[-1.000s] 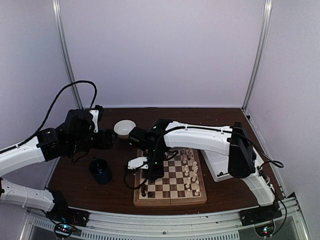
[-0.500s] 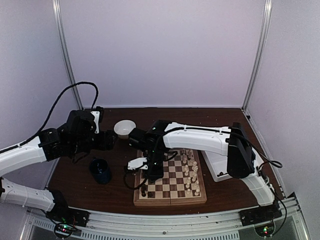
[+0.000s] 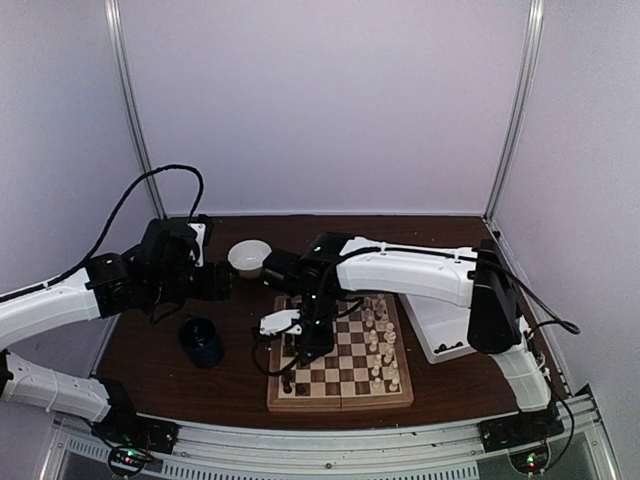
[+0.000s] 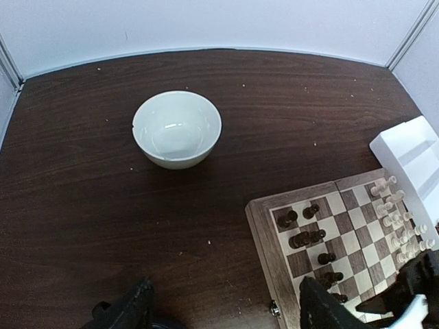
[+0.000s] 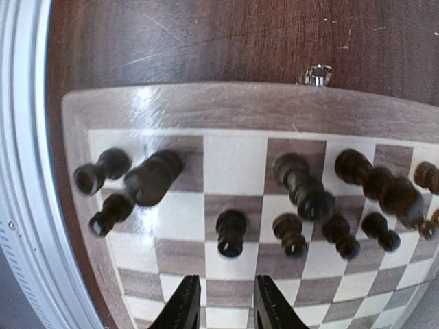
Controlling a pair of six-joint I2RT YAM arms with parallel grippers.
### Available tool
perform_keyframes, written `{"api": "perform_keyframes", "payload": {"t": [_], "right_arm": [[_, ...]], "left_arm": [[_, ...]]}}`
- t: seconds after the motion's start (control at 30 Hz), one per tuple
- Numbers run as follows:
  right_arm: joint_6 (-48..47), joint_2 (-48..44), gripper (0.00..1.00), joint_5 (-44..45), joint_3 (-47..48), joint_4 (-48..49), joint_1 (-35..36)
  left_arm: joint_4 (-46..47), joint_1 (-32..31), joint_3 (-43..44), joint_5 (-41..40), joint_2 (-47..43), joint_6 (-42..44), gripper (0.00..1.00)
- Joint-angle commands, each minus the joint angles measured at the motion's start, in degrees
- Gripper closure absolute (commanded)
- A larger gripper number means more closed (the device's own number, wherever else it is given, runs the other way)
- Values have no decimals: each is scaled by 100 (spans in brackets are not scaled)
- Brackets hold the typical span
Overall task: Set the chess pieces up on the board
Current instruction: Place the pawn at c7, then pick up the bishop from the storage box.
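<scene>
The board [image 3: 345, 392] lies at the table's front middle. Cream chess pieces [image 3: 381, 343] stand along its right side and dark chess pieces [image 3: 288, 380] along its left. My right gripper [image 3: 305, 345] hangs low over the board's left part. In the right wrist view it [image 5: 221, 288] is open and empty, its tips just short of an upright dark pawn [image 5: 231, 233], with more dark pieces [image 5: 302, 188] in two rows beyond. My left gripper [image 3: 222, 282] is open and empty, held above the table left of the board [image 4: 264, 233].
A white bowl [image 4: 177, 129] sits behind the board's left corner. A dark blue cup [image 3: 202, 340] stands at front left. A white two-compartment tray [image 3: 432, 322] lies right of the board with a few dark bits in its near end. The board's latch [image 5: 315, 72] faces left.
The right arm's upper link has risen slightly while its gripper stays over the board's left side. The left arm has barely moved.
</scene>
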Motion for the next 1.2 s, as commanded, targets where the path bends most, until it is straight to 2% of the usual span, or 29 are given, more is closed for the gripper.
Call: {"api": "perform_keyframes", "payload": {"t": [0.0, 0.2, 0.43, 0.57, 0.73, 0.97, 1.07, 1.17], "right_arm": [[-105, -1347, 67, 193, -692, 15, -214], [-111, -2868, 66, -189, -2378, 416, -1202], [-410, -4817, 66, -678, -4433, 757, -3193], [-756, -5450, 66, -993, -5266, 823, -4266], [-1227, -5640, 67, -945, -6021, 1056, -5172], [-1215, -5091, 69, -217, -6422, 1676, -5324], [-1529, -4571, 66, -238, -6248, 1323, -5324], [-2040, -4332, 57, -539, -6300, 992, -5289]], "left_arm": [[152, 60, 453, 46, 182, 280, 28], [121, 61, 1255, 510, 934, 735, 28], [-73, 67, 2410, 1619, 2089, 1123, 29], [-184, 64, 2791, 1917, 2573, 1025, 30], [-209, 57, 3160, 2363, 3129, 802, 34], [-378, -142, 4052, 2581, 3916, 761, 36], [-482, -191, 4343, 2620, 4069, 844, 36], [-476, -194, 4349, 2580, 4072, 863, 36]]}}
